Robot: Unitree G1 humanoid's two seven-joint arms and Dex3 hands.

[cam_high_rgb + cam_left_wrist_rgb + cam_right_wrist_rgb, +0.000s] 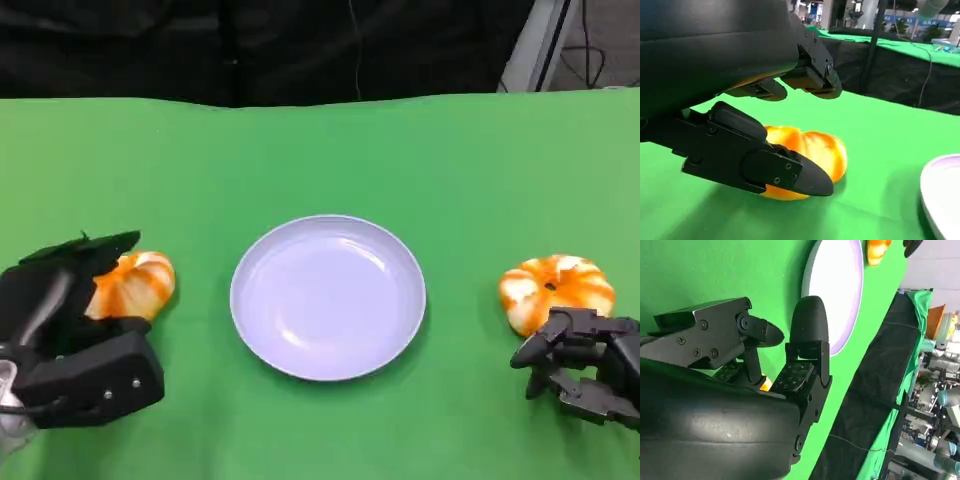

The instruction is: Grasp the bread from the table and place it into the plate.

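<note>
Left robot hand [75, 335], near the worktop's front left edge: fingers set around the left bread [135, 284], one above and one alongside; the bread sits on the worktop [320, 150], and contact cannot be confirmed. Right robot hand [585, 370], front right: fingers curled, holding nothing, just before the right bread [556, 290]. Plate [328, 297] lies at centre between both breads, unobstructed. Surface is green cloth; black drape lines the far edge.
</note>
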